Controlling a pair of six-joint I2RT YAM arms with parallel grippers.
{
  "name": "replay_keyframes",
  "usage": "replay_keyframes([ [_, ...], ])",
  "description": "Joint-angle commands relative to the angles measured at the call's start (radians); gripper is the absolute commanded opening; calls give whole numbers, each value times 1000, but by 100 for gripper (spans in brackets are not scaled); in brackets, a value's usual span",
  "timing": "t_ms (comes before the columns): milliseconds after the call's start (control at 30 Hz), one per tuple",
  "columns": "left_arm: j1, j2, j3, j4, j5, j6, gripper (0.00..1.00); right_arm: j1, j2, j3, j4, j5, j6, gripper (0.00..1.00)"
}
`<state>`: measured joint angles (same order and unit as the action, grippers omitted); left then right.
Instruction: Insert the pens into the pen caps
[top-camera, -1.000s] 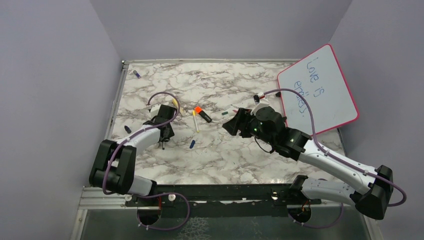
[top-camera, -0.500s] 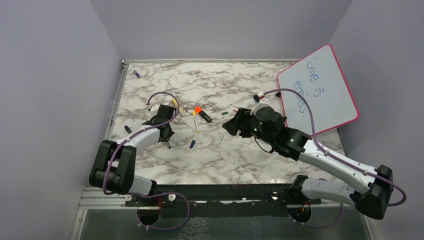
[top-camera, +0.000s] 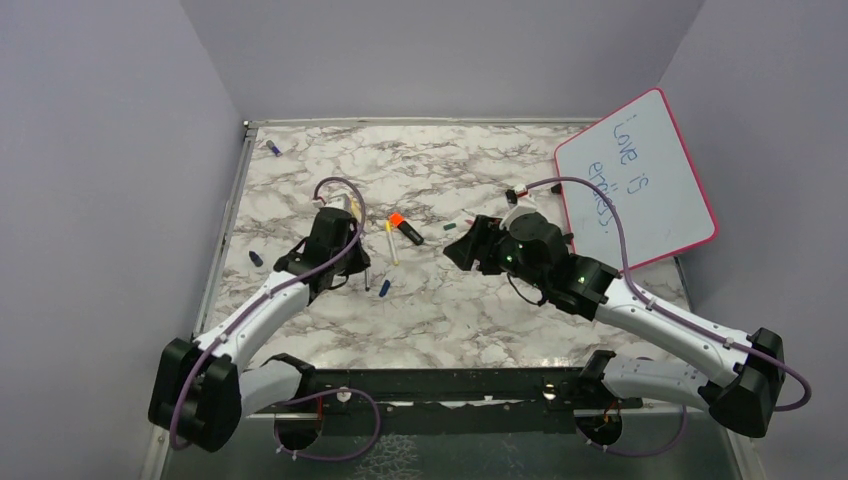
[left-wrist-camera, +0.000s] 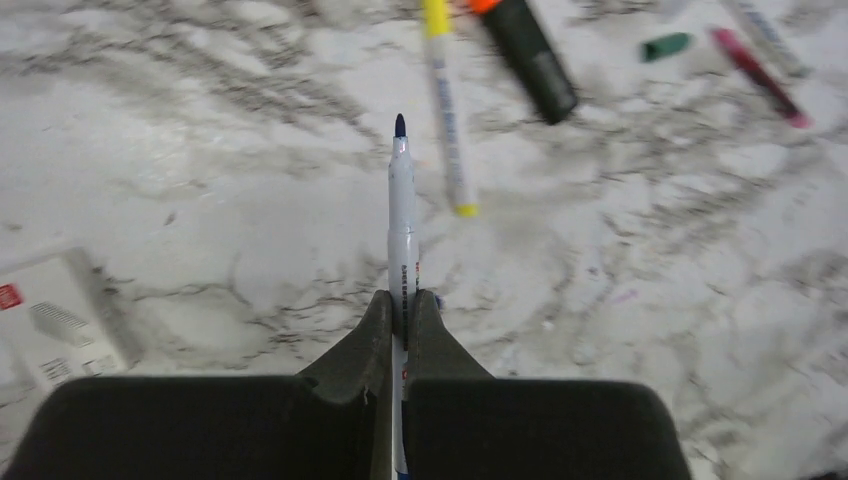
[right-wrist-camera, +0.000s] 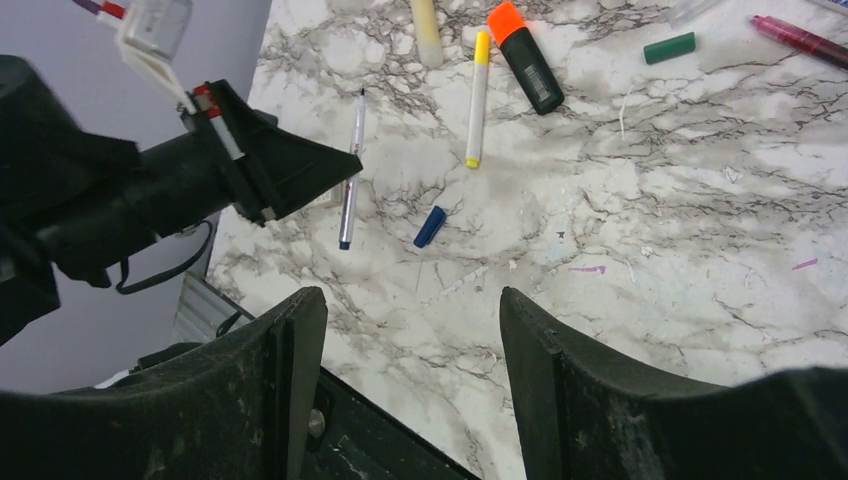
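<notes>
1. Marbled white-and-grey counter (top-camera: 450, 310), enclosed by plain lavender walls (top-camera: 430, 50). Two arms are mounted at its near edge.
2. Left claw (left-wrist-camera: 401, 305): fingers are pressed together on a blue-tipped pen (left-wrist-camera: 401, 210). The pen is pinched along its white barrel, with the nib pointed away from the wrist camera and the tail passed back between the fingers. Whether the pen touches the counter cannot be told.
3. Right claw (right-wrist-camera: 410, 300): fingers are spread wide, with nothing gripped. It is held over the middle of the counter, to the right of the left claw and well apart from it.
4. Blue cap (right-wrist-camera: 430, 226): laid loose on the counter, just to the right of the held pen's tail end.
5. Yellow-ended pen (right-wrist-camera: 477, 98): white barrel, laid flat beyond the blue cap, near the held pen but apart from it.
6. Highlighter (right-wrist-camera: 525, 60): thick and black with an orange end, laid just to the right of the yellow-ended pen.
7. Green cap (right-wrist-camera: 669, 47): laid alone, to the right of the highlighter.
8. Dark red pen (right-wrist-camera: 800, 40): laid near the green cap and farther right, partly cut off by the frame edge.
9. Second blue cap (top-camera: 256, 258): laid by the counter's left edge, left of the left arm.
10. Whiteboard (top-camera: 635, 180): pink-framed, marked with blue handwriting, set tilted at the counter's far right.
</notes>
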<state>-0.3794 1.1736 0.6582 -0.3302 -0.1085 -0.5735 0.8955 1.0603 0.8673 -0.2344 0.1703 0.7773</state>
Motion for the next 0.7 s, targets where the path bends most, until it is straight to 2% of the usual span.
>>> replay_keyframes([
  [0,-50,-128,40,135,321,69,0,5,-7,-5,62,-14,-15,68],
  [200,-142,-208,18,317,516,48,0,5,-39,-19,162,-90,-36,72],
  [400,-189,-281,-66,623,655,-53,0,5,-67,-34,297,-156,-35,75],
  [567,-212,-316,-69,659,704,-52,0,5,-57,-14,283,-71,71,70],
  [667,-217,-331,-70,667,730,-52,0,5,-31,12,285,-72,93,67],
])
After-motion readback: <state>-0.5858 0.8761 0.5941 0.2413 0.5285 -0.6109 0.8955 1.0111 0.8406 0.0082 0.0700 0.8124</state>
